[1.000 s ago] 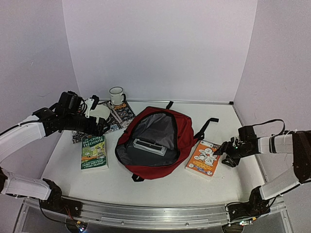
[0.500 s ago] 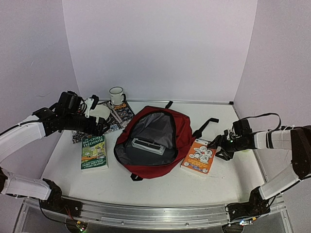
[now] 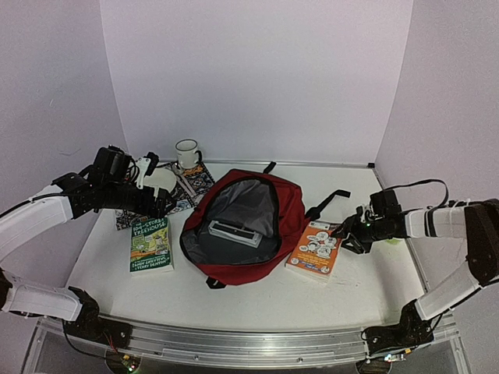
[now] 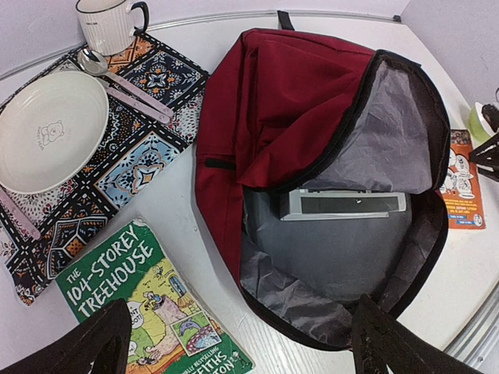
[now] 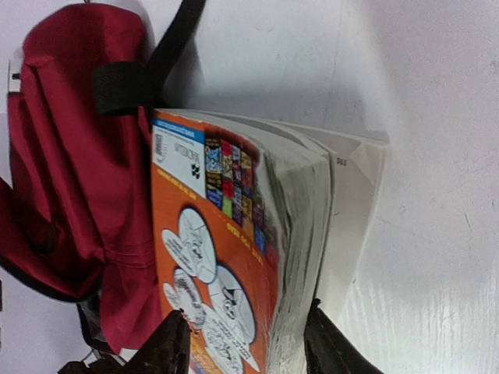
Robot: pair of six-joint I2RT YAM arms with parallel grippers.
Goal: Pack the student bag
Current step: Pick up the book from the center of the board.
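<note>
The student bag (image 3: pixel 292 210), dark red with grey lining, lies unzipped at the table's middle; it also shows beside my left wrist (image 4: pixel 288 101) and beside my right wrist (image 5: pixel 70 156). A grey flat box (image 3: pixel 235 232) rests inside it. An orange book (image 3: pixel 314 249) lies against the bag's right side. My right gripper (image 3: pixel 343 234) has its fingers on either side of the book's edge (image 5: pixel 218 257), one over the cover, one under the pages, shut on it. My left gripper (image 3: pixel 160 204) hovers open to the left of the bag, with nothing between its fingers.
A green paperback (image 3: pixel 150 243) lies left of the bag. Behind it, a patterned placemat (image 3: pixel 199 183) carries a white plate (image 4: pixel 51 128), a spoon (image 4: pixel 117 78) and a mug (image 3: pixel 187 153). A small green object (image 4: pixel 483 121) sits near the right gripper. Walls close in on three sides.
My right gripper slid left with the orange book, pushing it and the bag's right side leftward, and its jaws have narrowed round the book's edge. The left arm has not moved.
</note>
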